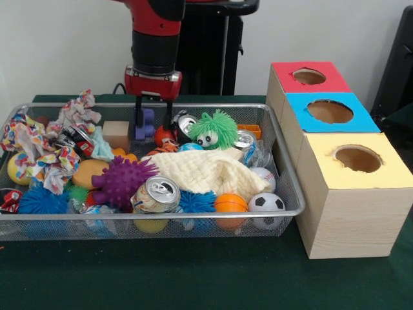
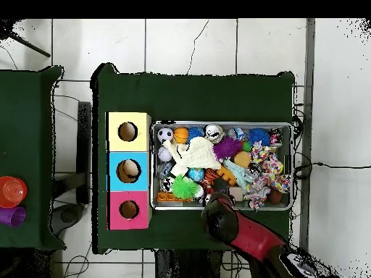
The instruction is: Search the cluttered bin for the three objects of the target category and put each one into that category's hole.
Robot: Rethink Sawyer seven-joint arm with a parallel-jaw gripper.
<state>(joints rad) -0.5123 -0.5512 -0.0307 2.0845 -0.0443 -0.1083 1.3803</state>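
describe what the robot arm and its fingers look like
The arm is a thick round column, red at the top with a black band below, ending in a red wrist block. Two slim dark fingers hang from the gripper. In the overhead view it is red and black.

Nothing readable here, honestly. The cans [image 1: 157,194] in the wire bin [image 1: 193,215] have printed wrap, but it's way too small to make out, and the three coloured boxes [image 1: 335,155] carry no lettering.

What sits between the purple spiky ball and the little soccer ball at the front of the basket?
In the front view, a drink can, a blue spiky ball and an orange ball.
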